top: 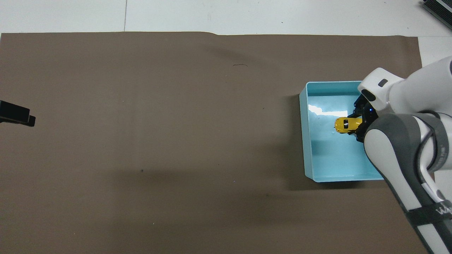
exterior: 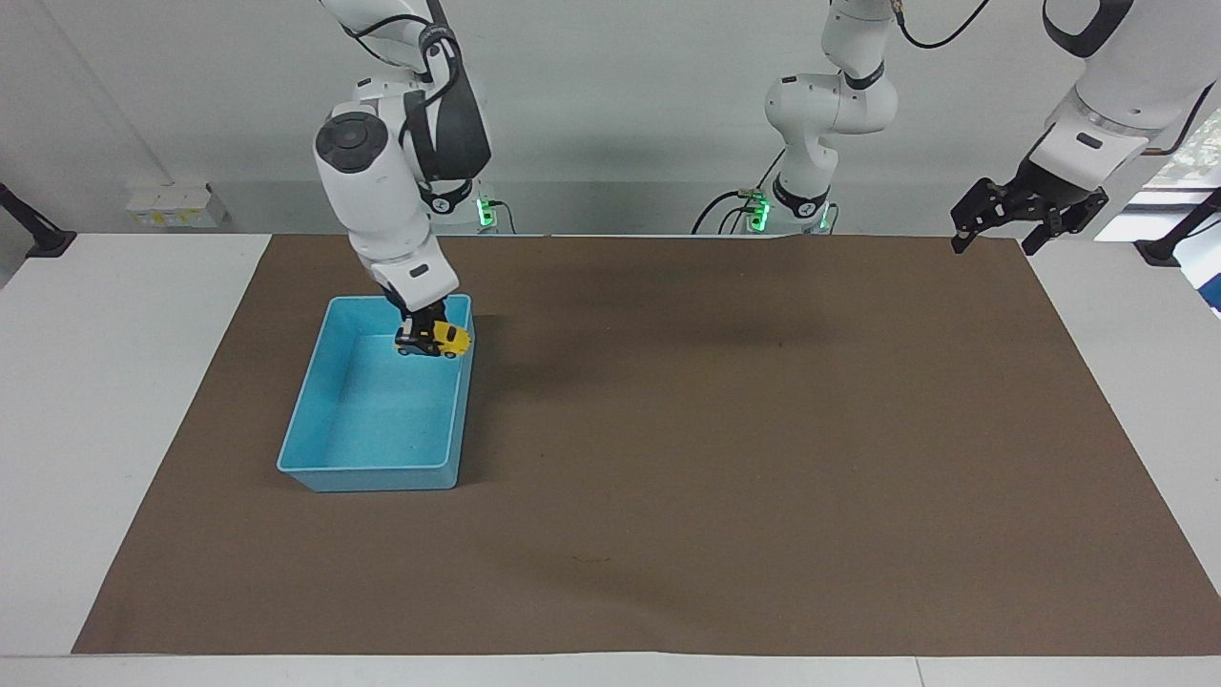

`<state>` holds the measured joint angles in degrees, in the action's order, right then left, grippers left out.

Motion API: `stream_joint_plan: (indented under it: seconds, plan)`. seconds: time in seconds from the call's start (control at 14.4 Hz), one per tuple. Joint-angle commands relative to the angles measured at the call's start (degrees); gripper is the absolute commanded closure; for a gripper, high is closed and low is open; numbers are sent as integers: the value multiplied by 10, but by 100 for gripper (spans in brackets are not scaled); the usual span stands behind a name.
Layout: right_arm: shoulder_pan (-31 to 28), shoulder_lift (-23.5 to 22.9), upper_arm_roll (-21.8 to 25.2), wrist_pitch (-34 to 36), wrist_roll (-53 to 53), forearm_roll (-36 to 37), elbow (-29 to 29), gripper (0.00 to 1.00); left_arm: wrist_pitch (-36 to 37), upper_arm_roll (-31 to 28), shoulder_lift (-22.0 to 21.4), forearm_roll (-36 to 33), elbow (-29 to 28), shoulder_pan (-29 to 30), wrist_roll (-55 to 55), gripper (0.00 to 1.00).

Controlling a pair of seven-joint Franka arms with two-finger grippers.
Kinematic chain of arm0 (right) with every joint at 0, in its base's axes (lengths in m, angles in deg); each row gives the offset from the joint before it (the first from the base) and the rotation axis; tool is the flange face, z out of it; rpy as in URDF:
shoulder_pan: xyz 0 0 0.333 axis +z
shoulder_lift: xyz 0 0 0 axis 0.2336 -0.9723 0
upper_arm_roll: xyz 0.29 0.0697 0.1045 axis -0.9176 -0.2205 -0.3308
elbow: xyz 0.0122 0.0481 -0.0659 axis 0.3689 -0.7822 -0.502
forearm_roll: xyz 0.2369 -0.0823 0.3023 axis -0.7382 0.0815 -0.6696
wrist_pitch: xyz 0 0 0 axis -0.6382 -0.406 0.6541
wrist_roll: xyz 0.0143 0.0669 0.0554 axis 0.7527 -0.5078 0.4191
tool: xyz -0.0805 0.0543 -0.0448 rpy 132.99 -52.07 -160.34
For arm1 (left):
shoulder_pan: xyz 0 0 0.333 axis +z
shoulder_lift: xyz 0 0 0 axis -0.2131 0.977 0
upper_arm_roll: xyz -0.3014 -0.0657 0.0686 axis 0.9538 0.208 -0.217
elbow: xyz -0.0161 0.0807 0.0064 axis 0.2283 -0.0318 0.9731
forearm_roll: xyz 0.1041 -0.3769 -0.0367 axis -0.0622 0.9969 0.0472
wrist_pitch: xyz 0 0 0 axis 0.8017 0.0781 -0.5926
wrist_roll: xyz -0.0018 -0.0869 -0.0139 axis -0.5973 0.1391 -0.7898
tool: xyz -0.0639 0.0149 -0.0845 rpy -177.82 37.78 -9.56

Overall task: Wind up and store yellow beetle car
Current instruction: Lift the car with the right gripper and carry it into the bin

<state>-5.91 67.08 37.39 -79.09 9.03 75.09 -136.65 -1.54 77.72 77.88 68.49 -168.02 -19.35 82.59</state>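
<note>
The yellow beetle car [exterior: 448, 339] is a tiny yellow toy with dark windows. My right gripper [exterior: 421, 335] is shut on it and holds it, slightly tilted, in the air over the blue bin [exterior: 367, 474], above the middle of the bin, front to back. In the overhead view the car [top: 344, 124] shows over the bin's floor, with the right gripper [top: 357, 125] partly hidden under its own arm. My left gripper [exterior: 1026, 222] waits open and empty, raised over the left arm's end of the table; only its tip [top: 17, 116] shows from overhead.
The blue bin [top: 304, 141] has nothing lying in it and stands on a brown mat [exterior: 725, 458] toward the right arm's end of the table. White table [exterior: 114, 382] borders the mat at both ends.
</note>
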Motion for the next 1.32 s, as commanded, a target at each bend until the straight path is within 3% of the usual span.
stream_joint_plan:
  seconds: [0.0, 0.35, 0.9, 1.25]
  plan:
    - [-7, 20, -7, -32, 18, 6, -53, 100, 3, 1, -11, -2, -11, 2, 8, 0]
    - [-11, 10, -7, -74, 62, 16, -92, 100, 3, 1, -11, -2, -11, 2, 8, 0]
    - [-20, -1, -6, -213, 66, 21, -195, 100, 3, 1, -11, -2, -11, 2, 8, 0]
    - [-22, -33, -6, -253, 67, 31, -210, 100, 3, 1, -11, -2, -11, 2, 8, 0]
